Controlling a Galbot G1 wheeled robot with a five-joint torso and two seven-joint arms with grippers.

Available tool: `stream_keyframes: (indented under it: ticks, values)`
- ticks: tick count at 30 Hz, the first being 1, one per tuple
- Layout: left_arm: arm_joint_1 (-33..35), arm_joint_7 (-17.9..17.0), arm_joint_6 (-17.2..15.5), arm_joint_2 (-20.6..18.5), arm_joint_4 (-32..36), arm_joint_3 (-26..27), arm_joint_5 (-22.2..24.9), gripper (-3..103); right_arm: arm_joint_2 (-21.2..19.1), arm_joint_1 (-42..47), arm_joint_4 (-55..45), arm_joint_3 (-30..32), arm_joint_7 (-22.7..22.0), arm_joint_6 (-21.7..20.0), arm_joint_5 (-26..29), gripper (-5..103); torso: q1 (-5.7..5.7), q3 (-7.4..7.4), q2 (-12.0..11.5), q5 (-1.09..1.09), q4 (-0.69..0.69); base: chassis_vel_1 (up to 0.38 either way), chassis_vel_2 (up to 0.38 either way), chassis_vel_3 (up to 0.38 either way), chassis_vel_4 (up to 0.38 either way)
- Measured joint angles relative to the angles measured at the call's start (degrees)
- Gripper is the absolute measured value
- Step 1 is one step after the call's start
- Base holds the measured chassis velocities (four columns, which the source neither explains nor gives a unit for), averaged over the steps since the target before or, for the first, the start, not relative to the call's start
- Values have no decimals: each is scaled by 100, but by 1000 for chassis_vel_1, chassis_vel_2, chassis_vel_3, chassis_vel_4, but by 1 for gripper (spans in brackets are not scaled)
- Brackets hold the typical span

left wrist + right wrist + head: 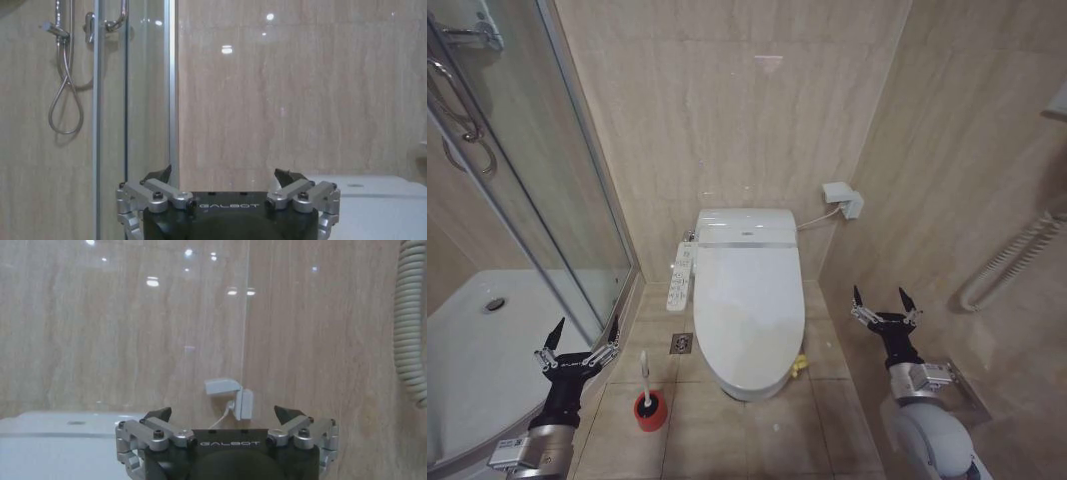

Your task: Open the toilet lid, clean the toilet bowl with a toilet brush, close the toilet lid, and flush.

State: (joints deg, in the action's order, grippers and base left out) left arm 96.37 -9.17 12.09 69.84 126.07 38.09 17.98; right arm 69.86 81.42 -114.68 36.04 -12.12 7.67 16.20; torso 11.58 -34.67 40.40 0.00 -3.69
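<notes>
The toilet lid (749, 300) lies shut over the bowl at frame center. The toilet brush (644, 373) stands in its red holder (651, 411) at lower left center. The left end effector (579, 337) hovers lower left, the right end effector (883, 303) lower right; both are spread wide, holding nothing.

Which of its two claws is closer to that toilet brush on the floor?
The left one. The left gripper hovers open just beside the toilet brush, on the shower side. The right gripper hangs open to the right of the closed toilet lid, by the wall.
</notes>
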Motion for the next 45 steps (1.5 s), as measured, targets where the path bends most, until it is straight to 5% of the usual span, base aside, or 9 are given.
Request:
stream_keyframes:
  ticks: [25,45]
  values:
    - [-4,0,0,0,0,0,0,100,0,-2,0,0,0,0,0,100,6,-3,-4,1,2,4,1,2,4]
    - [-3,0,0,0,0,1,0,100,0,-1,0,0,0,0,0,100,3,-1,-2,-1,0,221,-227,-229,220]
